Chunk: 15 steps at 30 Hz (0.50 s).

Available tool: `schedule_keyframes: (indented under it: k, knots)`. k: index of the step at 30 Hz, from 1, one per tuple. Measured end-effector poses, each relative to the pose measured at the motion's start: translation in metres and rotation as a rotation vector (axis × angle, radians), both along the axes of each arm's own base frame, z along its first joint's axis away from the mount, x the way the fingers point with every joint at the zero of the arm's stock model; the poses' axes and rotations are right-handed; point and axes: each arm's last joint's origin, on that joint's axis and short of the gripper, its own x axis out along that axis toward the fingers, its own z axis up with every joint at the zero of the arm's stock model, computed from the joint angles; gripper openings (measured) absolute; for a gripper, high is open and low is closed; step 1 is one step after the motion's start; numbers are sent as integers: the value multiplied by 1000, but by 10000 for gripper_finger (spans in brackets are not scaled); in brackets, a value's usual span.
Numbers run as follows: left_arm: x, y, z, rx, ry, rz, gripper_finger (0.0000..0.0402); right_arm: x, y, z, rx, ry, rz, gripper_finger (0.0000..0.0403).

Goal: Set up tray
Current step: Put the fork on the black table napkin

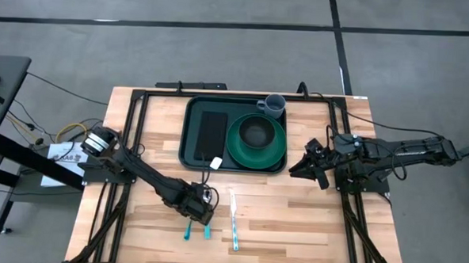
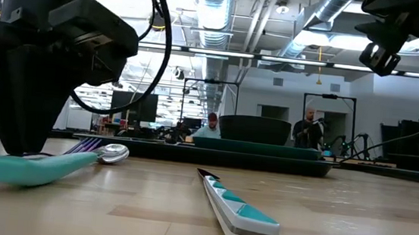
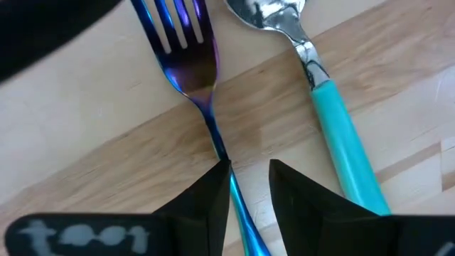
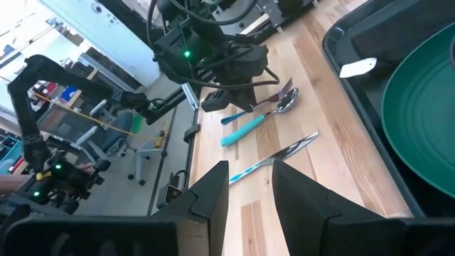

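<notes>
The dark green tray (image 1: 194,118) lies at the table's far middle. It holds a flat black rectangle (image 1: 212,134), a round green plate (image 1: 273,153) with a dark bowl (image 1: 256,132), and a grey cup (image 1: 274,106). A fork (image 3: 186,50) with blue-purple tines and a teal-handled spoon (image 3: 334,114) lie side by side near the table's near edge, with a knife (image 1: 235,219) to their right. My left gripper (image 3: 249,188) is open, pointing down over the fork's stem. My right gripper (image 4: 250,188), also open, hovers right of the tray. My left gripper comes from above, pointing down, with its fingers on either side of the fork's thin stem (image 3: 222,153), just behind the tines. The stem runs along the inner edge of one finger (image 3: 210,195); whether they touch I cannot tell. The fork lies flat on the table.
Bare wood lies between the tray's near rim and the cutlery. Black frame rails (image 1: 131,135) run along both sides of the table. The right arm (image 1: 392,150) reaches in from the right edge. People stand in the room far beyond the table (image 2: 309,126).
</notes>
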Motion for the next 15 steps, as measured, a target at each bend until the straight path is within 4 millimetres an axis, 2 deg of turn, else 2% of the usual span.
schedule_keyframes:
  k: [5,15]
  knots:
    - [0,0,10,51,65,-1,96,0,0,0,-2,-1,1,102]
    - [8,-4,23,29,36,7,96,0,0,0,-16,-1,5,102]
